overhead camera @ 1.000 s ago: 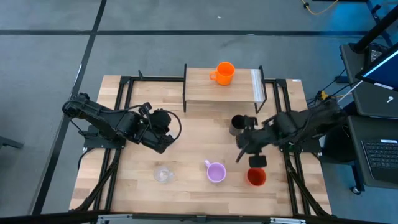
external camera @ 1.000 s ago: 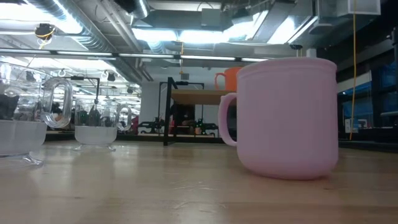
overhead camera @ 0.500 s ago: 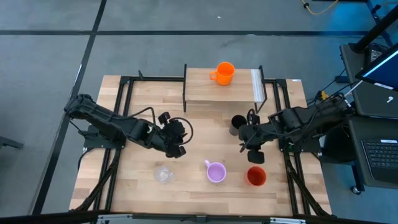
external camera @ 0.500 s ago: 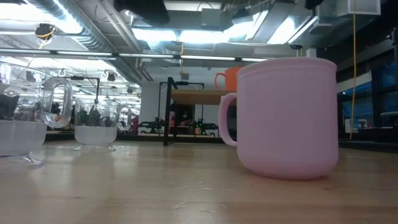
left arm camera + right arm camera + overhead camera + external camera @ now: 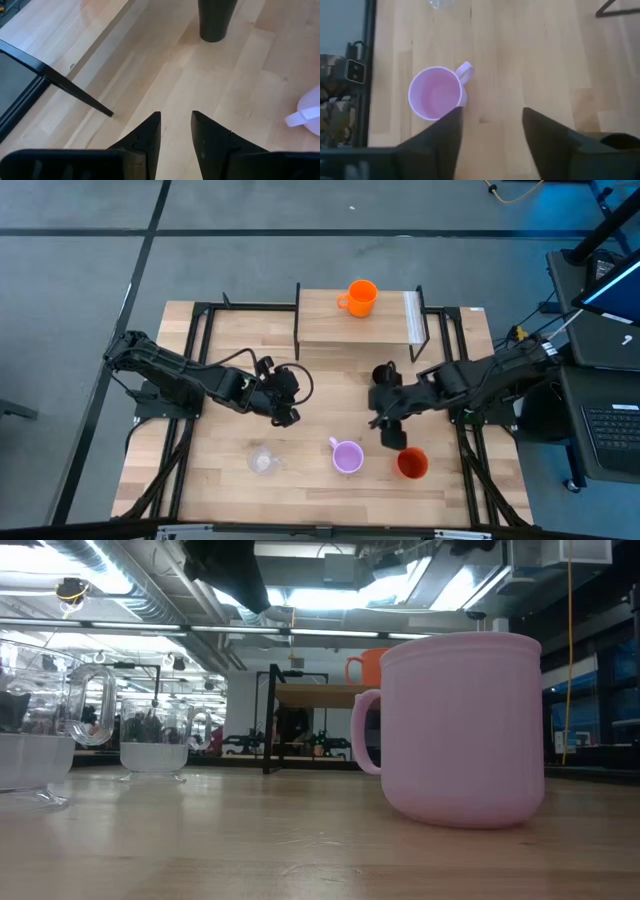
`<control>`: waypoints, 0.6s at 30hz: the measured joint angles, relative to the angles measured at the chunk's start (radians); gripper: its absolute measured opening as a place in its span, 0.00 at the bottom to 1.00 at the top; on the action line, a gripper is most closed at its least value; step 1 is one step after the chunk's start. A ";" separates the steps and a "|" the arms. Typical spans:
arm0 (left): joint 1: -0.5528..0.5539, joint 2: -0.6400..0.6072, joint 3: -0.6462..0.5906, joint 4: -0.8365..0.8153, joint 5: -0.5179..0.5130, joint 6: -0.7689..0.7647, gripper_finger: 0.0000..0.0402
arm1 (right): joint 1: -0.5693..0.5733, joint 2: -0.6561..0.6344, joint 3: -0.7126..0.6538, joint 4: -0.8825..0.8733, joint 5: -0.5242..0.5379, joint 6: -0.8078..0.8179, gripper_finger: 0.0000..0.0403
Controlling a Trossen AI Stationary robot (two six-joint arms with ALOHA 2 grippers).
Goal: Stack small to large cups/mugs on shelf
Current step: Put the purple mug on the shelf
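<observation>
One mug only on the shelf (image 5: 330,325) so far: the orange mug (image 5: 360,296), standing alone near its middle. The rest wait on the tabletop (image 5: 210,480).

Left to right. Left claw (image 5: 287,402) hangs over bare tabletop in front of the shelf, left of centre, empty, its two fingers a narrow gap apart with nothing between them. Below it, near the front edge, a clear tumbler (image 5: 263,461). A second glass piece shows in the low view, but I can't place it from above.

Lilac mug (image 5: 347,456) stands front and centre, upright, handle pointing towards the left arm. Right claw (image 5: 385,428) hovers just beside it, fingers (image 5: 442,135) spread and holding nothing; its wrist view looks down into the mug's open mouth. Black cup (image 5: 215,20) stands behind the right claw, nearer the shelf. Red-orange cup (image 5: 412,464) sits at the front right, just beside the right claw.

Step in hand, as I judge it: right arm lining up on the lilac mug. Next move calls for lowering the fingers astride the rim or wall, clear of the handle, then clenching before any lift towards the shelf.
</observation>
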 joint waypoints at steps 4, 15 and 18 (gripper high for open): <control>-0.001 0.000 0.000 0.000 0.000 0.000 0.25 | 0.000 0.055 0.000 0.016 0.000 0.020 0.63; -0.001 0.000 0.000 0.000 0.000 -0.001 0.25 | 0.000 0.177 0.000 0.077 0.000 0.094 0.68; -0.001 0.000 0.000 0.000 0.000 -0.001 0.25 | 0.000 0.208 0.000 0.075 0.000 0.100 0.68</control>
